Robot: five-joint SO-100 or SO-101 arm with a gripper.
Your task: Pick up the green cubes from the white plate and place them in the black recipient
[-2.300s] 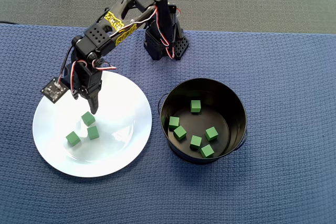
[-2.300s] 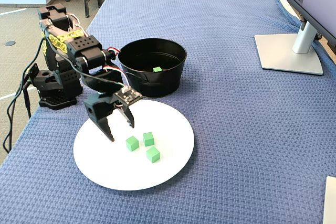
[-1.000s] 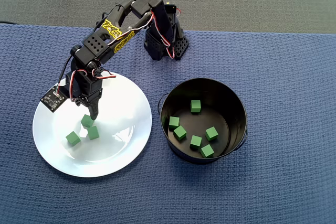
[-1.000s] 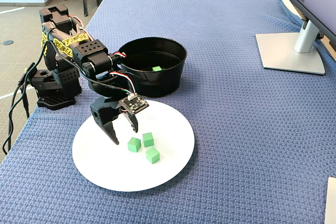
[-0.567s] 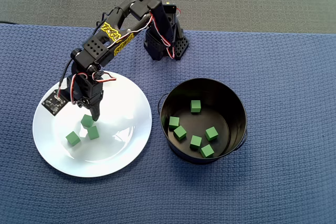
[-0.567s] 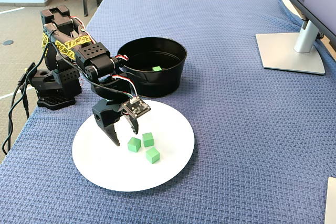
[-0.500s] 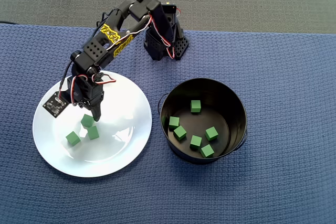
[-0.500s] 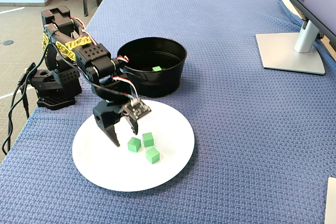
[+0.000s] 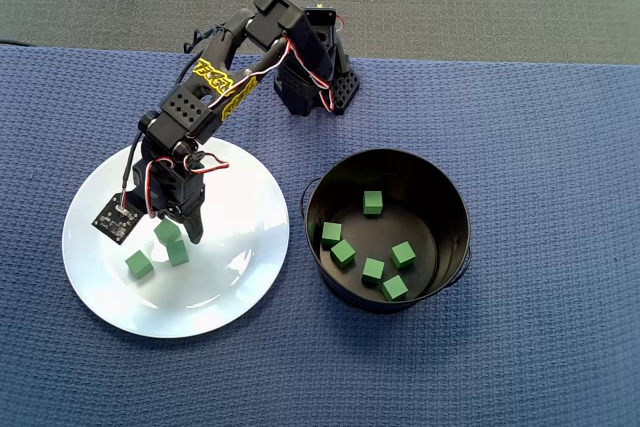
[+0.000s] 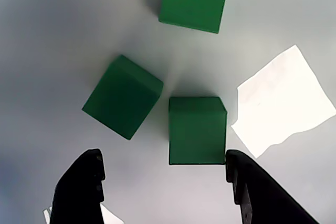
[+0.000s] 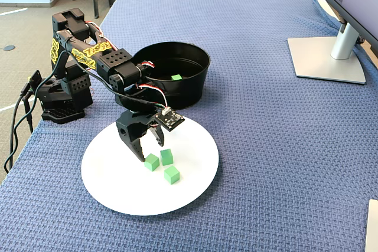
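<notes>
Overhead, our hand (image 9: 182, 234) has dropped lower over the white plate (image 9: 240, 292), onto the three green cubes (image 9: 139, 264); six lie in the black recipient (image 9: 450, 209). At the wrist, fingers (image 10: 84, 187) spread, empty, straddling one cube (image 10: 197, 129). From the fixed view, closing seems next.

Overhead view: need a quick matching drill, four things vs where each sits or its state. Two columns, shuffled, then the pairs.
Things
1. white plate
2. black recipient
3. gripper
4. arm base

Place or state
A. holds six green cubes
B. open, low over the plate's cubes
C. at the cloth's far edge, top of the view
D. holds three green cubes

Pairs: 1-D, 2-A, 3-B, 4-C
</notes>
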